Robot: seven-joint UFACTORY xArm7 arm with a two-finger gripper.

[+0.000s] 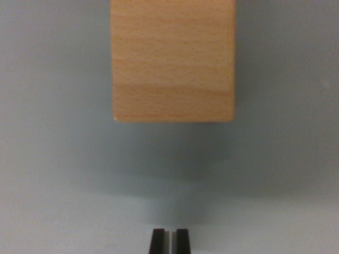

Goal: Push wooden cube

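Note:
The wooden cube (pixel 172 59) is light beech-coloured and fills the upper middle of the wrist view, its top cut off by the frame edge. It rests on a pale grey surface (pixel 58 174). My gripper (pixel 169 239) shows at the bottom centre as two black fingertips standing almost together, with only a thin slit between them and nothing held. A band of bare surface separates the fingertips from the cube's near face. The cube lies straight ahead of the fingertips.
Plain grey surface surrounds the cube on the left, right and near side. A soft shadow (pixel 175 159) lies under the cube's near edge. No other objects are in view.

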